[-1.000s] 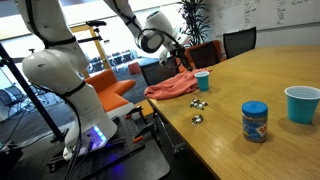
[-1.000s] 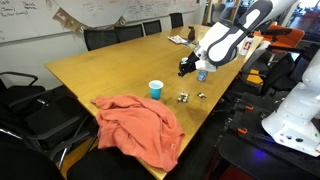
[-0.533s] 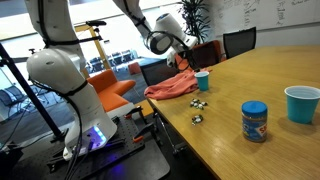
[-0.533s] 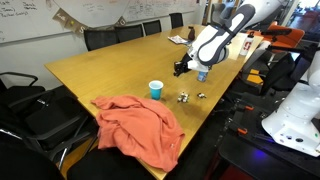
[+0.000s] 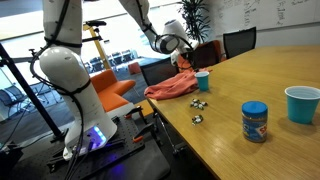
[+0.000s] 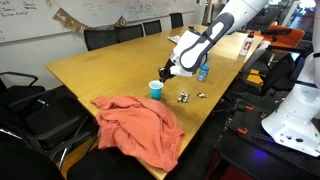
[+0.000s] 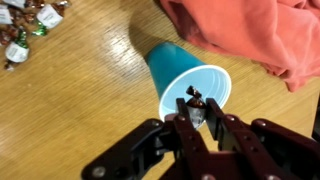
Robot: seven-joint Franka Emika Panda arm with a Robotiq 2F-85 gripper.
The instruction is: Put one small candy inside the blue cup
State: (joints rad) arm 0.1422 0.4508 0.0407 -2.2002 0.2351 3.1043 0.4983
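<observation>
Fingers (image 7: 183,128) clamped on small candy (image 7: 196,108) | above blue cup (image 7: 165,62) mouth | jar (image 5: 255,122) label unreadable

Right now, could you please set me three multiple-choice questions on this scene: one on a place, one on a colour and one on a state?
1. Where is the gripper relative to the blue cup?
A. Touching its base
B. Right above its open mouth
C. Far from it, out of view

2. What colour is the cloth lying next to that cup?
A. Salmon-orange
B. Green
C. White

3. What state is the gripper in?
A. Wide open and empty
B. Shut on the cup's rim
C. Shut on the small candy

Answers:
1 B: the wrist view looks past the fingertips straight into the cup's mouth.
2 A: the crumpled fabric shows salmon-orange in the wrist view and in both exterior views.
3 C: a shiny wrapped piece sits pinched between the fingers, clear of the rim.
</observation>
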